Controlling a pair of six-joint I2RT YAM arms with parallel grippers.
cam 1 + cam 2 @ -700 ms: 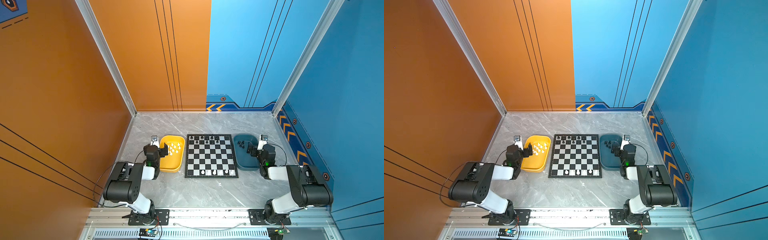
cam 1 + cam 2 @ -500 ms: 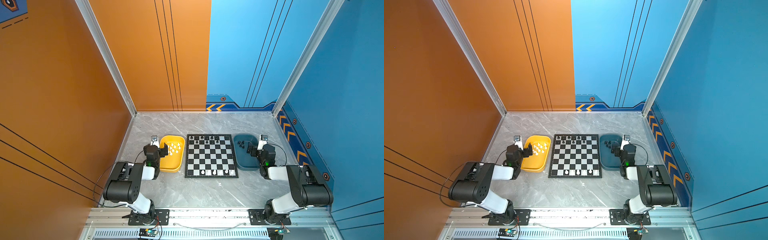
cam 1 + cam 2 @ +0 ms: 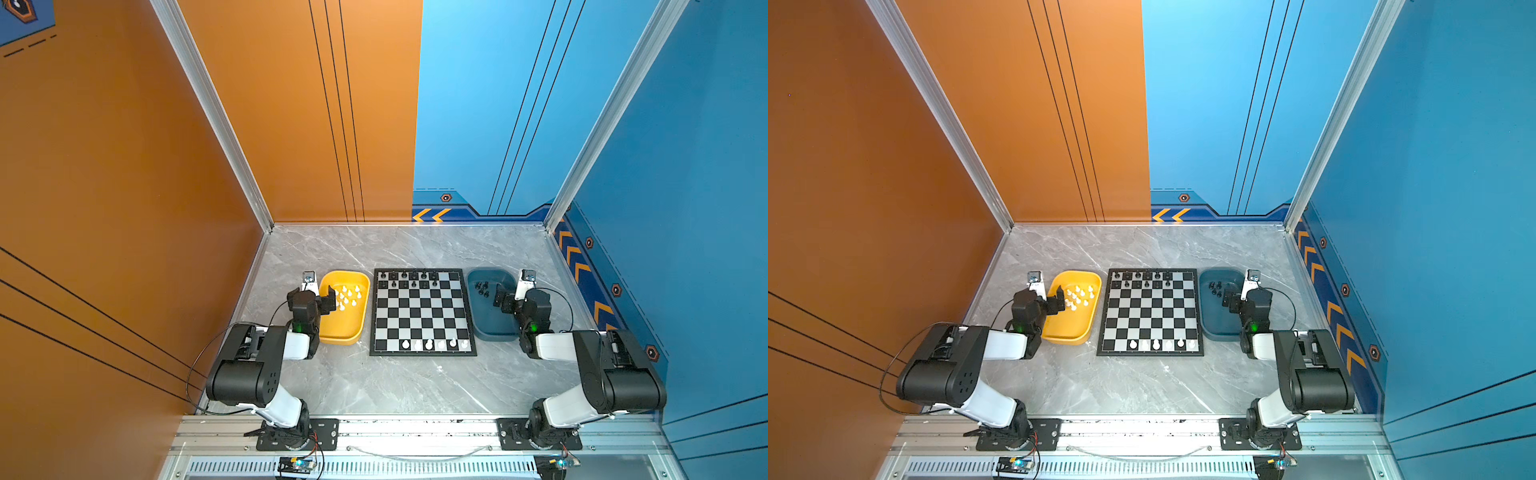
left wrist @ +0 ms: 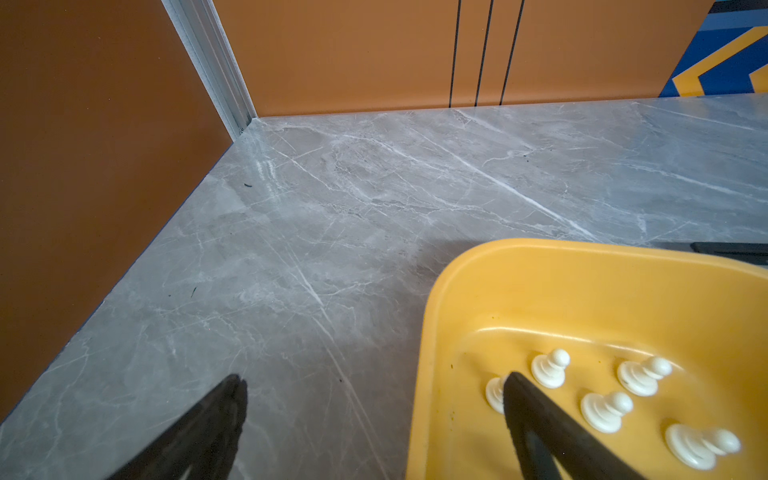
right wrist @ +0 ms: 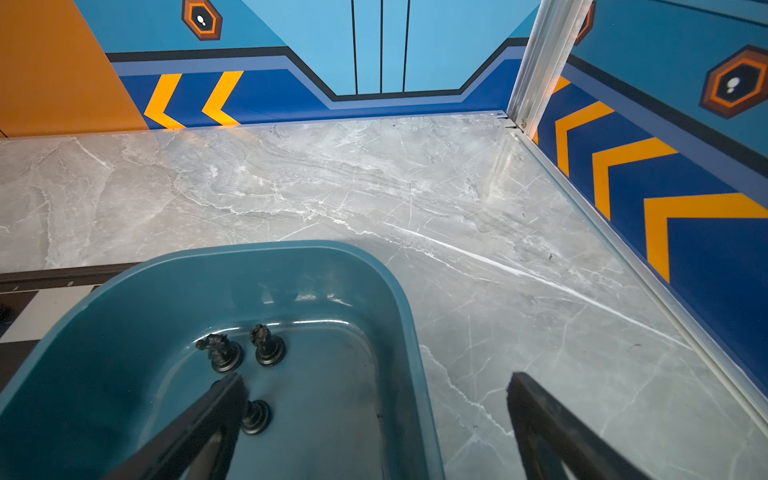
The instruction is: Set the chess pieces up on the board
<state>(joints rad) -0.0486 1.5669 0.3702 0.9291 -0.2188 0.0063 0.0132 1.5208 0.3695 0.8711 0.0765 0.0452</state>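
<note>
- The next step looks like a pick from each tray. To do it well, each arm should shift inward until both fingers clear the rim and flank a single piece. It should then drop straight down and close on the stem above the base, keeping clear of neighbours that could be knocked over.
- The left gripper has its jaws wide apart and holds nothing. It straddles the rim of the yellow tray, with one finger over the bare table and the other just beside a white pawn. I cannot tell whether that finger touches the pawn.
- The right gripper is just as wide apart and empty. It straddles the rim of the blue tray, and its inner finger is close to the black pieces.
- The board lies mid-table between the trays. Chess pieces partly fill its near row in white and its two far rows in black.
</note>
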